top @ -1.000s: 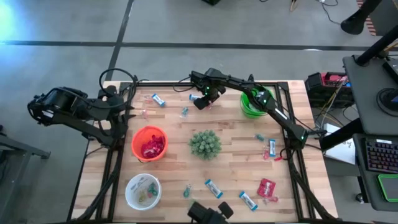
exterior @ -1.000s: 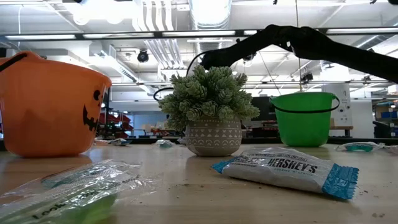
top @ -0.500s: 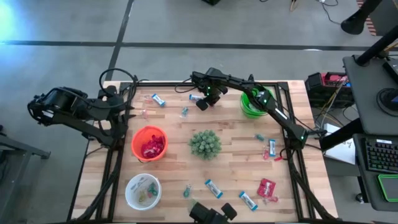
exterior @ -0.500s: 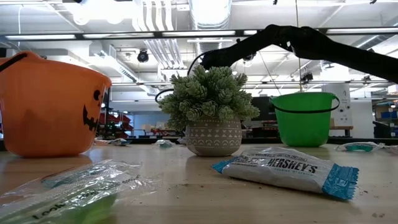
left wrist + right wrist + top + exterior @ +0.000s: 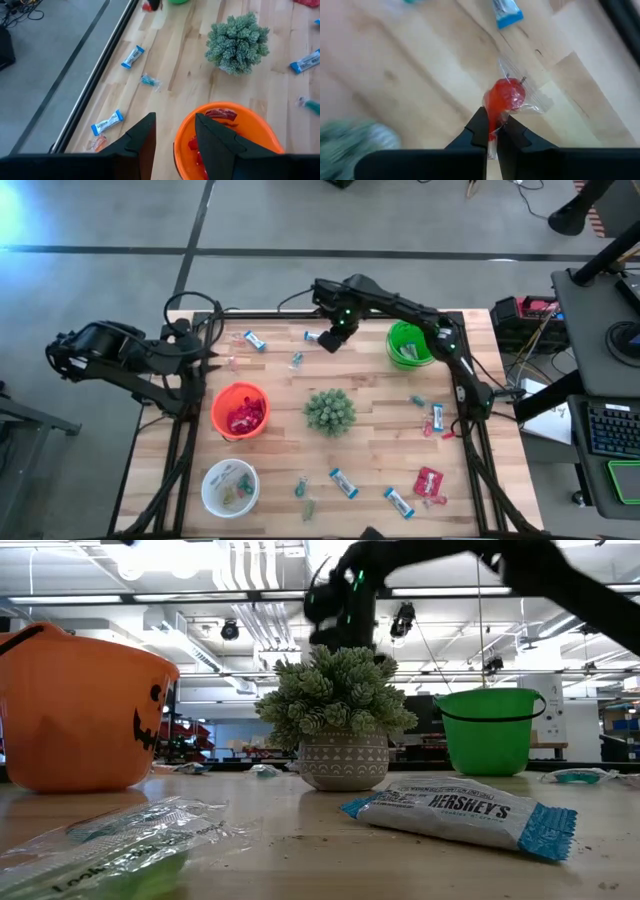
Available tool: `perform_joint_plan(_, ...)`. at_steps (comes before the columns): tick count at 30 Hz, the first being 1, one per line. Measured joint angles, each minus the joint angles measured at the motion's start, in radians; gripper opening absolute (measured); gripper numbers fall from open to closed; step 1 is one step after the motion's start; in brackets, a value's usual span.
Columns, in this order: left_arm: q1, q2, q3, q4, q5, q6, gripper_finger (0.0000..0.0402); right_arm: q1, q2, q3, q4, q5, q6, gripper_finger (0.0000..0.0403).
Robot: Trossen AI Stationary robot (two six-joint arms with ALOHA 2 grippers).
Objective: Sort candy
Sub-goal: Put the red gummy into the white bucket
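The right gripper (image 5: 492, 131) is raised over the far middle of the table (image 5: 380, 435), its fingers pinched on a red candy (image 5: 504, 97) in clear wrap. The left gripper (image 5: 174, 131) waits at the left edge above the orange bowl (image 5: 239, 410), fingers spread and empty. Other candies lie scattered around the plant (image 5: 330, 410), and a green bowl (image 5: 407, 345) stands far right.

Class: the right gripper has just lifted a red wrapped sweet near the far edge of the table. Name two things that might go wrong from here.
1. The right gripper pinches the red sweet only by a thin end of its clear wrapper; it may slip out.
2. Going by colour, it likely belongs in the orange bowl, which already holds red pieces; the carry passes near the plant, where a dangling sweet may snag.
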Motion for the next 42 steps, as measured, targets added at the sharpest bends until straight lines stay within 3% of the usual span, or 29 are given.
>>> perform_joint_plan(7,0.000,0.054,0.000,0.064,0.000,0.007,0.0119,0.087,-0.142,0.000,0.066,0.000,0.022,0.0009)
perform_joint_plan(13,0.000,0.078,0.000,0.122,-0.016,0.005,0.0119,0.174,-0.179,0.002,0.131,0.002,0.034,0.0009)
perform_joint_plan(19,0.000,0.064,0.000,0.154,0.003,-0.137,0.0119,0.297,-0.193,0.002,0.174,0.000,0.026,0.0009)
perform_joint_plan(25,0.000,0.072,0.000,0.282,0.118,-0.208,0.0133,0.413,-0.217,0.002,0.292,0.000,0.007,0.0009)
perform_joint_plan(30,0.000,0.120,0.000,0.409,0.121,-0.274,0.0161,0.494,-0.248,0.002,0.432,-0.001,-0.011,0.0009)
perform_joint_plan(36,0.000,0.197,0.000,0.575,0.182,-0.347,0.0166,0.529,-0.259,0.002,0.529,0.003,-0.009,0.0009)
perform_joint_plan(42,0.000,0.256,0.000,0.693,0.245,-0.296,0.0166,0.538,-0.259,0.002,0.542,0.008,0.000,0.0009)
